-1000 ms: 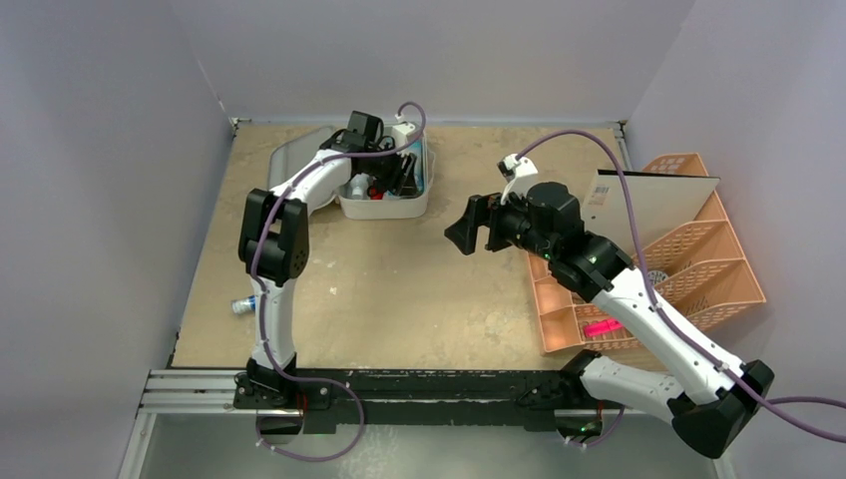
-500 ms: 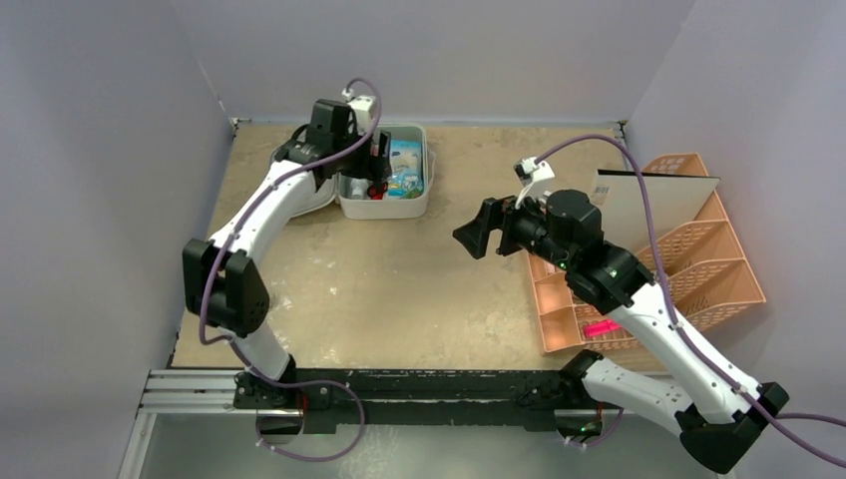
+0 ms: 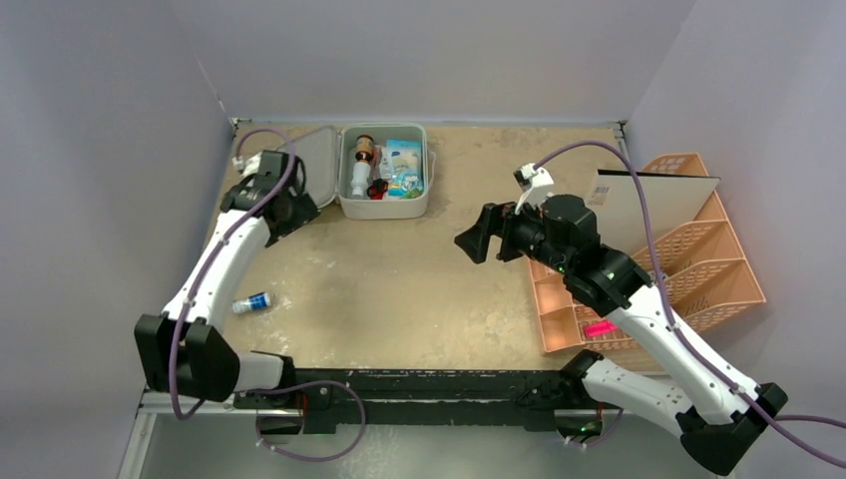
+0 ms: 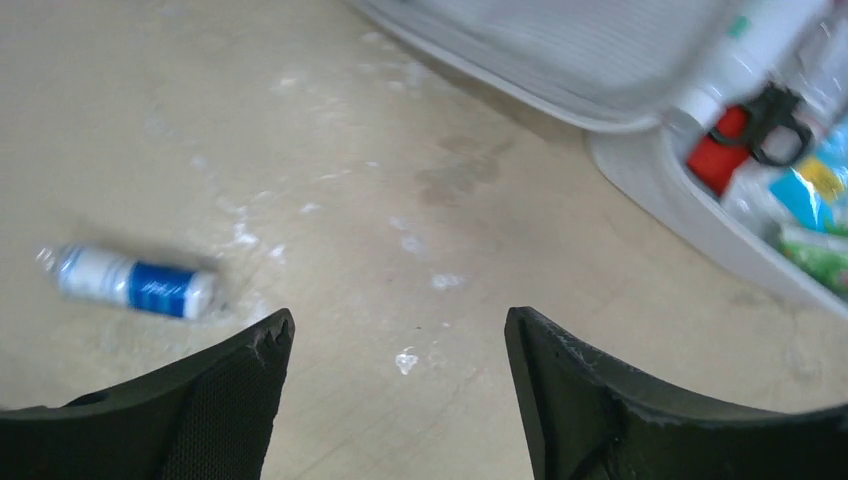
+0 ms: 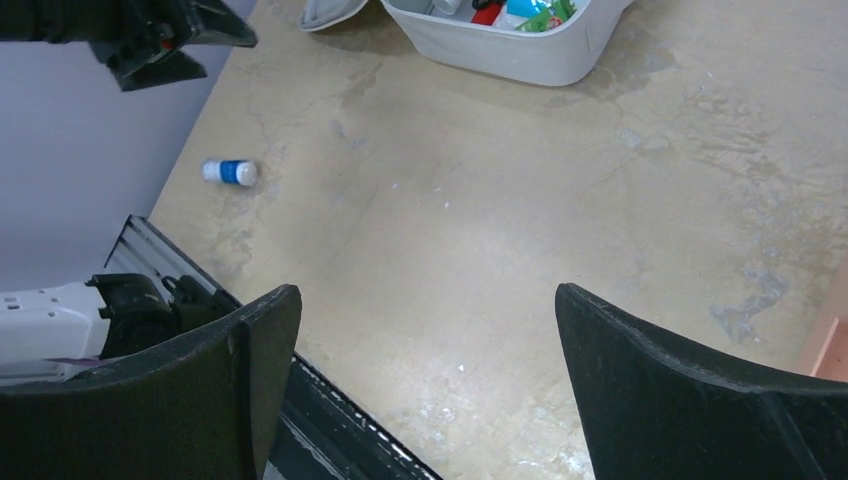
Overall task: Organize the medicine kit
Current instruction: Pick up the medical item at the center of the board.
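You are working with the white, rounded-rectangular hinged plastic medicine kit, which is sitting open at the far side of the tan surface. Its lid is lying flat to the left of the tray, and the tray is holding a brown-capped bottle, a white tube, a red-and-black item and a blue-green packet. Judging by the moulded shell, you are dealing with something stiff, light and smooth, likely to be sliding under a push, so the thin free rim of the lid is looking like the best place to pinch for closing it. A small white cylindrical bottle with a blue label is lying on its side near the left edge, well apart from the kit. It is probably hard, light and prone to rolling, so you are better off taking it across its middle, fingers square to its long axis. The left end effector is hanging just in front of the lid, jaws standing wide with nothing between them. The right end effector is hovering over the right half of the surface, jaws spread fully and empty.
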### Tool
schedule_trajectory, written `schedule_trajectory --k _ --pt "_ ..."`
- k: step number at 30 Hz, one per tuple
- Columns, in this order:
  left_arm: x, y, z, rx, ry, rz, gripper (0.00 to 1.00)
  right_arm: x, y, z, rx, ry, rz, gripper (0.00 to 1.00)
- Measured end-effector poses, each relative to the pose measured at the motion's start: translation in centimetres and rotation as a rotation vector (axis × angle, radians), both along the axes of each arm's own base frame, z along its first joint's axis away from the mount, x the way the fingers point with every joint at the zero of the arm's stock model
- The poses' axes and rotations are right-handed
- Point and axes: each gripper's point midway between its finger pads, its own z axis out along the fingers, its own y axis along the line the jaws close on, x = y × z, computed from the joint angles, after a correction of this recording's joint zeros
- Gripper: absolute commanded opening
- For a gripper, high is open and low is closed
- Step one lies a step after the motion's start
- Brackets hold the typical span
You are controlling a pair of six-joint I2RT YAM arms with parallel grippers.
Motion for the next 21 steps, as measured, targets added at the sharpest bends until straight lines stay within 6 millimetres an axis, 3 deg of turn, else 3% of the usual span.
schedule_trajectory --k 3,7,15,21 --pt "-2.8 3.4 0.1 -0.034 0.012 0.236 0.74 -0.1 0.5 -0.3 0.011 0.019 0.017 0.99" --pt "-5.0 6.1 -0.6 -0.038 0.059 0.457 0.74 -0.1 1.2 -0.8 0.018 0.048 0.039 0.99" --pt "-9.1 9.4 -3.4 -0.1 0.13 0.774 0.74 -0.4 1.5 -1.1 0.023 0.07 0.06 0.99" --pt "-11.8 10.8 -7.4 -0.15 0.202 0.945 0.76 -0.7 1.6 -0.9 0.027 0.072 0.07 0.99"
